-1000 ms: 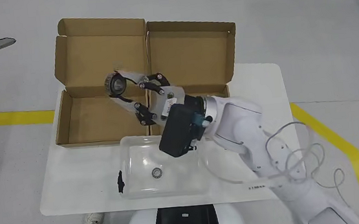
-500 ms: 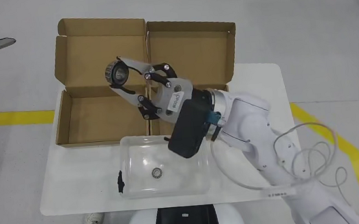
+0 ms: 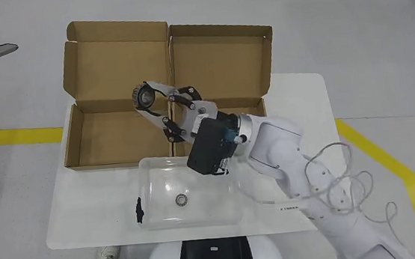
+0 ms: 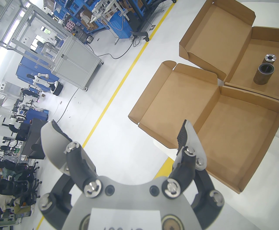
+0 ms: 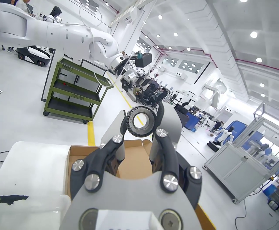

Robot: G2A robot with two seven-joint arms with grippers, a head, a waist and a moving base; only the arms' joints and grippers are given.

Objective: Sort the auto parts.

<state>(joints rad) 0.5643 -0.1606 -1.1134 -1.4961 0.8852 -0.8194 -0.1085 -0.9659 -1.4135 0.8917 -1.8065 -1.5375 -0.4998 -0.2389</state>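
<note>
Since half a second ago, your right pincer has drawn back from over the left box's open lid and now hangs above the fold where lid meets base. Its fingers are clamped on a bearing, a ribbed metal ring with an open bore, held clear of the cardboard. Your left pincer sits well off the desk's left side, above the floor, with its fingers spread wide apart. The right box stands just beside the left one, lid open likewise, and holds two upright metal sleeves, one dark and one bright, close together. Nearer the robot, a clear tray rests on the desk with one small ring lying flat in it. A small black scrap lies at the tray's left edge; whether it is inside or outside the wall, you cannot tell from these views.
</note>
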